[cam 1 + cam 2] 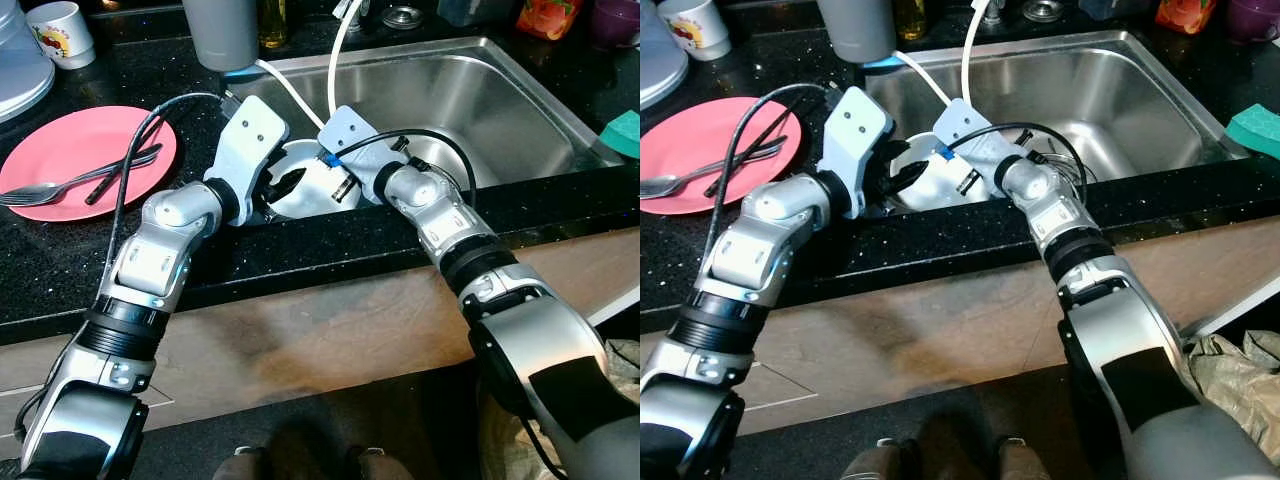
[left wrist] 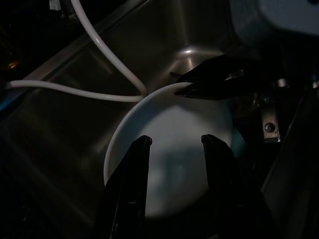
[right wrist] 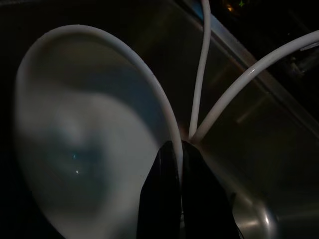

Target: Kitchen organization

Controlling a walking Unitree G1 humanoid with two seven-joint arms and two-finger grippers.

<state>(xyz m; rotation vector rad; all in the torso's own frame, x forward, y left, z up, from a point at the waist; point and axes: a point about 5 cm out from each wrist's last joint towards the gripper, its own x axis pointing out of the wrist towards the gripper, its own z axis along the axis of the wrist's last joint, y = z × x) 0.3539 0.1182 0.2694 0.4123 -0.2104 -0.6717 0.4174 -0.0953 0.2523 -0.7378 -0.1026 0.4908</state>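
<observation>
A white plate [image 1: 305, 190] lies at the near left corner of the steel sink [image 1: 520, 90]. My right gripper [image 3: 175, 148] is shut on the plate's rim [image 3: 149, 79], pinching it between both fingertips; the left wrist view shows it at that rim too [image 2: 183, 85]. My left gripper [image 2: 174, 142] hangs open just above the plate [image 2: 169, 124], one finger [image 2: 137, 164] on each side of its middle, with nothing held. Both arms reach over the black counter edge into the sink.
A pink plate [image 1: 100, 140] with a fork [image 1: 60, 187] and dark chopsticks lies on the black counter at the left. A grey cup [image 1: 220, 30] and a white mug [image 1: 62, 32] stand behind. White cables [image 1: 335, 50] hang into the sink. A green sponge [image 1: 626, 132] sits far right.
</observation>
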